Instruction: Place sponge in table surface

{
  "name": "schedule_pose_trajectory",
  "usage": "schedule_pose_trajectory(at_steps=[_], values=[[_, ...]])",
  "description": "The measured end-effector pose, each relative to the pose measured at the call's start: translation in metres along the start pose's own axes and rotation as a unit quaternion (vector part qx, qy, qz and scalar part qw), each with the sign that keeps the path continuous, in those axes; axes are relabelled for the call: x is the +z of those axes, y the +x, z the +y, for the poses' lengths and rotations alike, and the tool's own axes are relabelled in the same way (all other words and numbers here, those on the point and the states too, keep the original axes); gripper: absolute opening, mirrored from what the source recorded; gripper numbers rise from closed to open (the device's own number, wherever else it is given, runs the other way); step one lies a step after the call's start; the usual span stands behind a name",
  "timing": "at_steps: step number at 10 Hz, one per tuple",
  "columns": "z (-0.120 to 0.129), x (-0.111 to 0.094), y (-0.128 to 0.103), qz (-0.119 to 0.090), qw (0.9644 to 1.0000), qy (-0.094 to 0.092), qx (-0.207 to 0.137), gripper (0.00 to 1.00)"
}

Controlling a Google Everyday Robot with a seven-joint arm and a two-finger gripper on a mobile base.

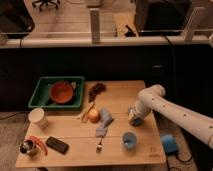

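Note:
My gripper (133,118) hangs at the end of the white arm (165,107), which reaches in from the right. It is low over the right half of the wooden table (120,95), just right of a blue cloth (104,122). A small bluish-and-pale lump shows at the gripper's tip, close to or on the table top; it may be the sponge, and I cannot tell whether it is held. A blue block (168,143) lies just past the table's right edge.
A green tray (42,90) holding a red bowl (61,92) stands at the back left. Grapes (96,90), an onion (93,116), a fork (100,145), a blue cup (129,140), a white cup (37,118), a phone (57,145) and a can (27,147) are on the table.

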Motion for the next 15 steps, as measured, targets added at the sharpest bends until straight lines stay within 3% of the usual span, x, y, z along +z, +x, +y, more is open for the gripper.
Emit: schedule_pose_trajectory(at_steps=[5, 15], values=[[-0.006, -0.0024, 0.0041, -0.018, 0.9997, -0.014, 0.0, 0.8], [-0.004, -0.0025, 0.004, -0.017, 0.9997, -0.016, 0.001, 0.8]])
